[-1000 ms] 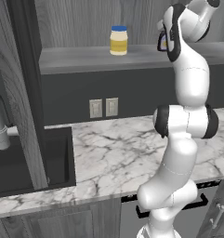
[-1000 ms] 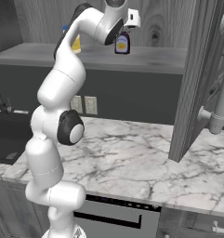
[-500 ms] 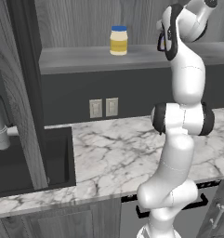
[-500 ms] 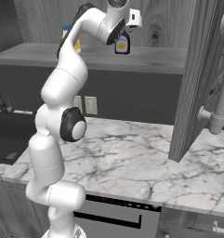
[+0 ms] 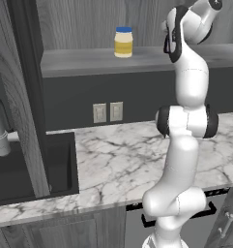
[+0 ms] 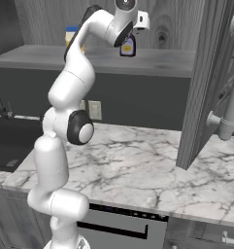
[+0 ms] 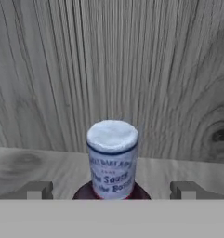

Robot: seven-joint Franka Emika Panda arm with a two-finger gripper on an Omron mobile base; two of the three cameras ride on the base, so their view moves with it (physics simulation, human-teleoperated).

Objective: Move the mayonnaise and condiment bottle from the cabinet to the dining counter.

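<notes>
Grey wood grain backs the cabinet (image 7: 108,69) in the hand view, where the condiment bottle (image 7: 112,160) stands upright on the inner shelf (image 7: 29,167), its cap centred between the two finger tips (image 7: 39,189) of the pincer (image 7: 111,190), which is spread wide and grips nothing. From the left base view comes the mayonnaise (image 5: 123,42), standing alone on the shelf well left of the arm. From the right base view the bottle sits just below the wrist, the jar half hidden behind the arm, above the marble tabletop (image 6: 138,165).
</notes>
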